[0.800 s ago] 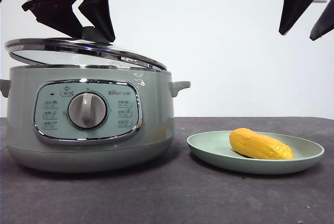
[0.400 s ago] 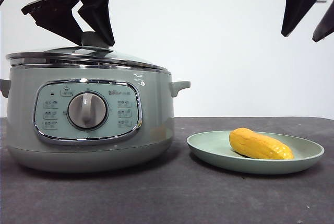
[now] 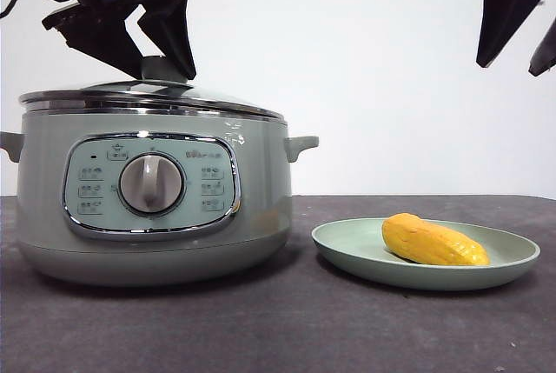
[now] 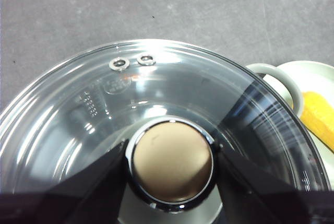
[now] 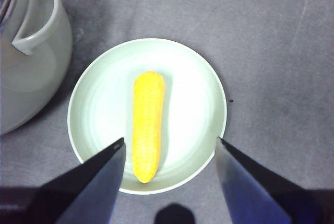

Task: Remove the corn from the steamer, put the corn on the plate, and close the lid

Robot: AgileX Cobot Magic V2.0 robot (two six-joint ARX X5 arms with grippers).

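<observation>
In the front view we saw the lid [image 3: 148, 99] seated level on the steamer [image 3: 152, 199], its steel rim meeting the pot's edge all round as far as this side showed. The left gripper [image 3: 155, 64] stood over the lid's knob [image 3: 161, 69], one jaw on each side of it. To the side of the steamer, close beside it, the plate [image 3: 347, 251] lay on the dark table [image 3: 278, 338] with the corn [image 3: 433, 241] on it. The cob lay flat, its long axis running roughly across this view, one tapered end toward the steamer. The right gripper [image 3: 521, 21] hung high above the plate, touching nothing.

In the left wrist view the jaws flanked the knob [image 4: 171, 161] closely. They were still closed on it and had not let go. We judged the closing step all but done: to finish well, spread the jaws fully, then rise straight up so the knob is not dragged and the lid stays seated.

In the right wrist view the jaws stood spread wide and empty above the plate [image 5: 99, 72]. The corn [image 5: 147, 125] lay near its centre, its long axis running alongside the steamer's wall [image 5: 31, 78] rather than pointing at it.
</observation>
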